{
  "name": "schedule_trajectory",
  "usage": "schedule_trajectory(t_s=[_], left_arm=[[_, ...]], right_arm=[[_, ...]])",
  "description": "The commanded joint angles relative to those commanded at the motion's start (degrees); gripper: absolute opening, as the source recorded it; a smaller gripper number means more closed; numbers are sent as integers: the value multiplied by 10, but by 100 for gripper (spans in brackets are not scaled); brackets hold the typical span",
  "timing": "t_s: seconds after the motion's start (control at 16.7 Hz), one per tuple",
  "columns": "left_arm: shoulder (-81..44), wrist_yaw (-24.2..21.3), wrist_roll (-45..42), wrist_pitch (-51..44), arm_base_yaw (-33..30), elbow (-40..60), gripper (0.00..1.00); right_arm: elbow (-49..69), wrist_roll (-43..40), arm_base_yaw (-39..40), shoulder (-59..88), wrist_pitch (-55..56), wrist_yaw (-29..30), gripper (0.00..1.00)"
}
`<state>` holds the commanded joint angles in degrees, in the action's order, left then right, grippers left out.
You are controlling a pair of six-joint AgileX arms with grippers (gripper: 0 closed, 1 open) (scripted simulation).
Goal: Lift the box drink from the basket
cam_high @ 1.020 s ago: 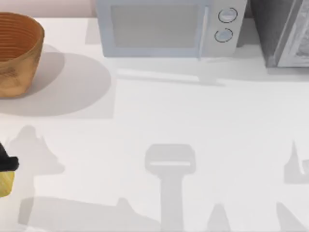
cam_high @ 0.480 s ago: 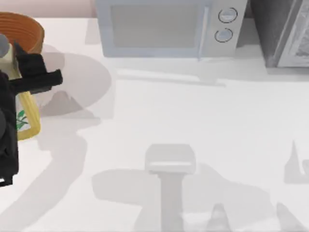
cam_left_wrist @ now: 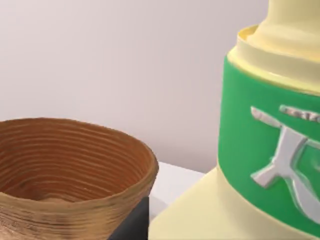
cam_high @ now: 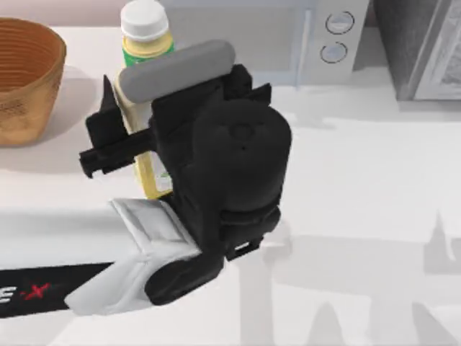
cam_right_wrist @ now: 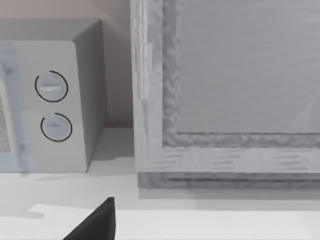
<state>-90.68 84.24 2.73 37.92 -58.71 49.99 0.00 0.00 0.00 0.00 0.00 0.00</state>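
White worktop below, I am keeping my left gripper (cam_high: 133, 144) clamped on the box drink (cam_high: 146, 43), raising it upright, clear of the basket (cam_high: 29, 79) at the far-left corner.

We see the drink (cam_high: 148, 108) pale yellow, white cap, green neck band with white lettering — the basket (cam_high: 29, 72) orange-brown, finely ribbed. Our left gripper (cam_high: 144, 144) black, the microwave (cam_high: 324, 43) light grey, the table (cam_high: 360, 202) white.
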Motion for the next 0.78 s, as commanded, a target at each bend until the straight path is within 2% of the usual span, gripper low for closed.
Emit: schedule_trajectory(t_s=[0.24,0.36,0.48,0.72,0.78], left_arm=[[-144,131,2,62,-91,81,0],[-191,173,3,82,-120,107,0],[-217,196,3,93,-137,121,0],[-222,200,4,95,-139,124,0],[-299,73,0,128,-135,226,0]], right_arm=[[0,0,0,0,0,0,100],[0,0,0,0,0,0,100],[0,0,0,0,0,0,100],[0,0,0,0,0,0,100],[0,0,0,0,0,0,100]])
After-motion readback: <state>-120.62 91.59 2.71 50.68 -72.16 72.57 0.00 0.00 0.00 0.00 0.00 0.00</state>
